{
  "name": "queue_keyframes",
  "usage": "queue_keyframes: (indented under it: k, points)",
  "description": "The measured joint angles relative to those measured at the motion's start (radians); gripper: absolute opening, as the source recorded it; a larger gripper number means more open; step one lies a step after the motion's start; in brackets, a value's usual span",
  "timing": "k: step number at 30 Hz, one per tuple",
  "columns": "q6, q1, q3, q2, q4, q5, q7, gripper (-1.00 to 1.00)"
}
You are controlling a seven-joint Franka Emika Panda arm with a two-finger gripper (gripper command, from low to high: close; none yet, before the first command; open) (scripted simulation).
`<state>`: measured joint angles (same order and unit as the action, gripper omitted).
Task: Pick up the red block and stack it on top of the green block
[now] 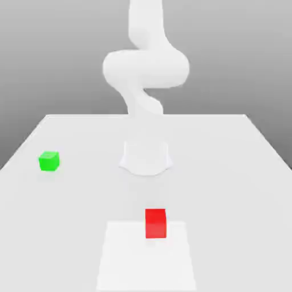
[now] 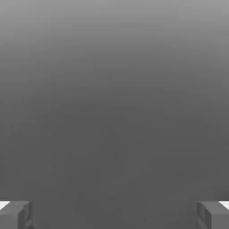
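White table (image 1: 68, 228), grey backdrop

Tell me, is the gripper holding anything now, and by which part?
Nothing is held. The gripper is open with nothing between its fingers. The red block and the green block both rest on the table.

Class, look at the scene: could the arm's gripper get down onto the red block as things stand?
Probably yes. The red block sits alone on the table, well apart from the green block, with nothing over or beside it. The gripper is open and holds nothing.
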<state>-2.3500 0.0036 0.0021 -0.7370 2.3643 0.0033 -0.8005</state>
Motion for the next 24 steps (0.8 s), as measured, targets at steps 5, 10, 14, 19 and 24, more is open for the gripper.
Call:
queue_keyframes:
  k: [5, 10, 14, 19, 24]
  points:
    - [-0.119, 0.009, 0.007, 0.154, 0.151, 0.007, -0.002, 0.0]
    - [-0.238, 0.018, 0.016, 0.308, 0.303, 0.012, -0.005, 0.0]
    - [-0.341, 0.028, 0.022, 0.446, 0.433, 0.011, -0.011, 0.0]
    - [-0.541, 0.034, 0.029, 0.709, 0.541, -0.002, -0.027, 0.0]
    - [-0.705, 0.049, 0.009, 0.904, 0.524, -0.023, -0.043, -1.0]
